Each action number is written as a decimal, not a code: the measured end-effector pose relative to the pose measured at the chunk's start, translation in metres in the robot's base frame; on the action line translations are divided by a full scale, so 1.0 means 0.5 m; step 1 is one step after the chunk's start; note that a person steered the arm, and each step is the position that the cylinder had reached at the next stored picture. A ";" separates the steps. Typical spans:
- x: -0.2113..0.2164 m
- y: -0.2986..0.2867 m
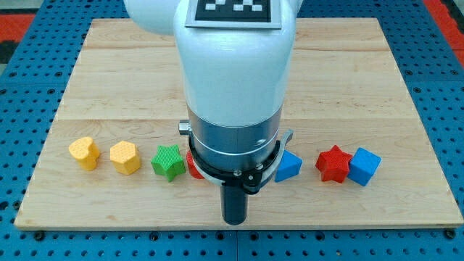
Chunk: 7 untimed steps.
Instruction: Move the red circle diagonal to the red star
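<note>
Underneath: pale wooden board, blue pegboard around.

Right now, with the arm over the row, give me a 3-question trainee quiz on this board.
1. True or false: the red star touches the blue cube at the view's right.
2. Which block sits directly right of the yellow hexagon in the view? A) green star B) yellow heart C) blue cube
3. Fill in: a red block, probably the red circle, is mostly hidden behind the ____.

Key
1. True; they sit edge to edge.
2. A.
3. Arm. My tip is at the view's bottom, just below the row, between the green star and another blue block.
</note>
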<state>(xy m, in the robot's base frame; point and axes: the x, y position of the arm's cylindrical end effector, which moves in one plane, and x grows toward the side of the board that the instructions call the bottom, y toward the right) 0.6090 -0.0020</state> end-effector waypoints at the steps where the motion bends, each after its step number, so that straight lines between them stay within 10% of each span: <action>1: 0.000 -0.008; 7: -0.109 0.284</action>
<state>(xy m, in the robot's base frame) 0.5544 0.1399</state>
